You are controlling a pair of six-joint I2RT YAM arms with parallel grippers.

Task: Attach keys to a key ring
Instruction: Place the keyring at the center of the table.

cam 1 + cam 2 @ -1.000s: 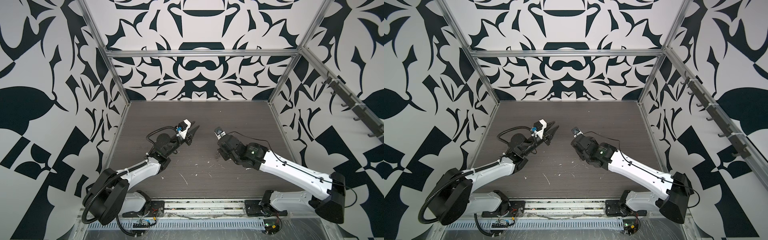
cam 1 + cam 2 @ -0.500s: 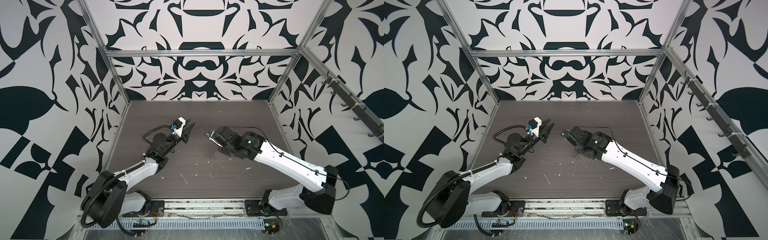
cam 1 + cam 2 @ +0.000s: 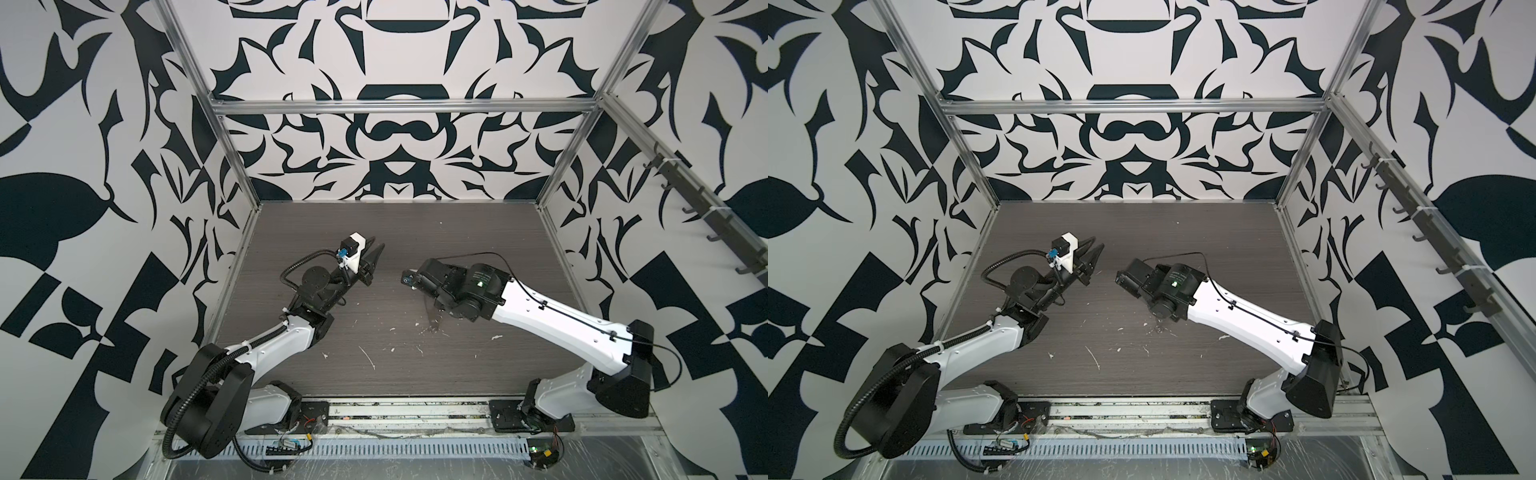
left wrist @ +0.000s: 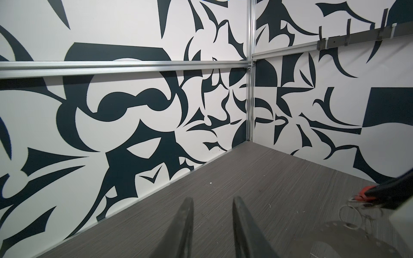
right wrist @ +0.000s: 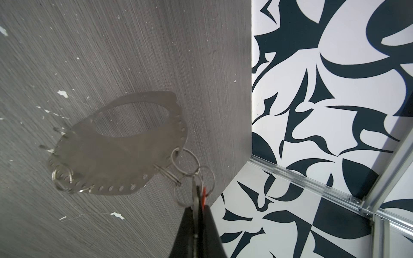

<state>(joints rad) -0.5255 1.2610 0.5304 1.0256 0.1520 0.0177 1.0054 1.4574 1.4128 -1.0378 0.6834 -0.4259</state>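
**Keys (image 5: 194, 192) gripped, key ring (image 5: 107, 160) dangling**

The right gripper (image 5: 197, 208) is clamped tight on the keys with the red-orange tag (image 5: 203, 196). Small split rings (image 5: 186, 163) link them to the key ring, a flat grey hoop with holes along its rim, hanging over the dark table (image 5: 134, 44). The left gripper (image 4: 211, 201) is partly open and empty, near it.

key ring (image 5: 93, 154) — grey, walls (image 5: 335, 67) blk+wht pattern
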